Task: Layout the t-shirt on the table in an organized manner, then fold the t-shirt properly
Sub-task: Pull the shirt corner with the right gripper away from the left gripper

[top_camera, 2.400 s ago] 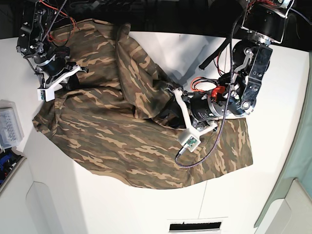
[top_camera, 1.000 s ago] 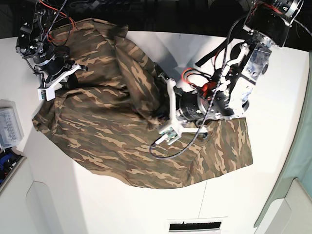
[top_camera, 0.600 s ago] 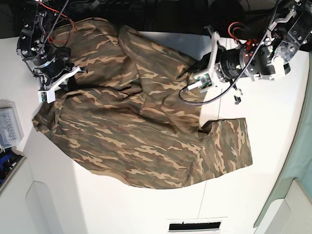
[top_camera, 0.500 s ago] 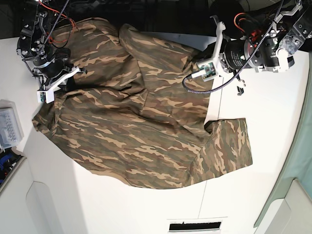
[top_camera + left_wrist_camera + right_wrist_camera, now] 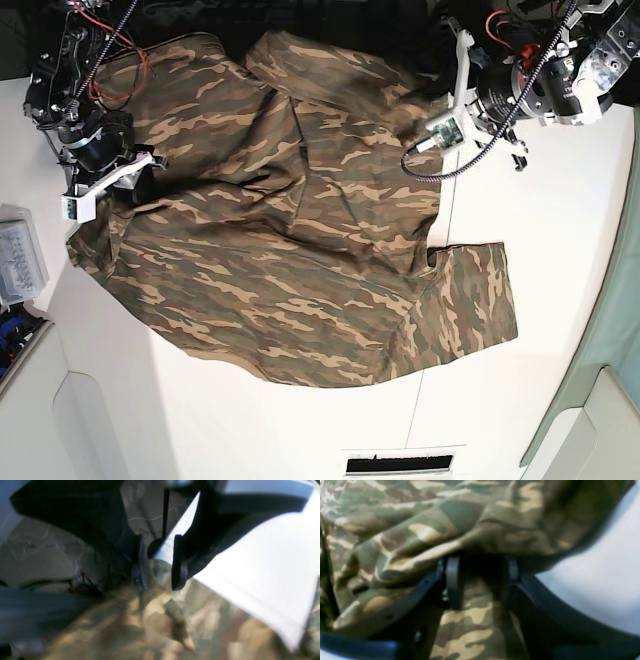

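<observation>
T-shirt (image 5: 300, 240) lies spread over worktop (image 5: 560, 250), one sleeve toward 4 o'clock, far edge hanging off worktop at 12. We see left tool (image 5: 160, 562) at shirt's 2 o'clock edge, jaws parted, gripping nothing. Right tool (image 5: 480, 580) at 9 o'clock, jaws apart, cloth draped across fingertips (image 5: 453, 580).

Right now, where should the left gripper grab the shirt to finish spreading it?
My pick: the shirt's top edge by the left gripper, pinched from the table's far side. That part lies bunched and creased, while the sleeve near the front already lies flat.
</observation>
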Controlling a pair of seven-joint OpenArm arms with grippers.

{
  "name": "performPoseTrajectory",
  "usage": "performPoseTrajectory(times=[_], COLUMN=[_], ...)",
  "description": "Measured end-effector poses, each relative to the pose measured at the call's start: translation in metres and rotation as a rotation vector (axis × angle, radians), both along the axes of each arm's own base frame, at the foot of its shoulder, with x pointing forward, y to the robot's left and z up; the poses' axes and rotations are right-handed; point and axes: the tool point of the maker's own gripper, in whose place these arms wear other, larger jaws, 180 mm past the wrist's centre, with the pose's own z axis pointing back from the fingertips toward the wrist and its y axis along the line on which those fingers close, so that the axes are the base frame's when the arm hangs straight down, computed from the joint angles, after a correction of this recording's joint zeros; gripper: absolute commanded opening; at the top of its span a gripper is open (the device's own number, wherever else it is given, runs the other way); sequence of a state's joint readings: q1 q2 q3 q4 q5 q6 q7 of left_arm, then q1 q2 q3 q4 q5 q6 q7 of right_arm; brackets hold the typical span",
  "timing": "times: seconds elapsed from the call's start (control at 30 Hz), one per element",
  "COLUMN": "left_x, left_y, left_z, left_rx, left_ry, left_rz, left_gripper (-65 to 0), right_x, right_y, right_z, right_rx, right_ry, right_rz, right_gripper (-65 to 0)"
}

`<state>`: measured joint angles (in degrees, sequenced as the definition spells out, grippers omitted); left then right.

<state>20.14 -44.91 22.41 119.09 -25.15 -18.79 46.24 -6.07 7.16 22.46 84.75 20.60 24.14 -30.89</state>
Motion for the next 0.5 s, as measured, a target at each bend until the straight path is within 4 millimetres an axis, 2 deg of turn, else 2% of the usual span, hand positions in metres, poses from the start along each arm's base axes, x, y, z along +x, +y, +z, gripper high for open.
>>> performPoseTrajectory(times=[0.1,0.17,0.3,0.43,0.5], left_x=[0.033,0.045,0.049,0.048,0.046], left_y=[0.013,0.017,0.004,-0.003,-0.007], left_z=[0.020,0.028,0.031,0.019,0.007], left_rx=[-0.029,-0.049,-0.109,-0.143,-0.162], left_ry=[-0.119,-0.167,-0.179,-0.150,-0.119], left_rz=[0.083,0.119,0.154,0.202,0.239], left_gripper=[-45.0,-45.0,-45.0,-45.0,-45.0], right_x=[0.006,0.008,0.003,0.002,0.000], right_y=[-0.018,-0.031,-0.048,-0.049,-0.051], right_z=[0.024,0.036,0.037,0.030,0.020], right_rx=[-0.011,-0.029,-0.041,-0.026,-0.009], right_ry=[-0.044,-0.069,-0.064,-0.062,-0.061], right_rz=[-0.042,-0.069,-0.115,-0.131,-0.151], right_gripper=[-42.0,-42.0,-41.4,-29.2,-27.6])
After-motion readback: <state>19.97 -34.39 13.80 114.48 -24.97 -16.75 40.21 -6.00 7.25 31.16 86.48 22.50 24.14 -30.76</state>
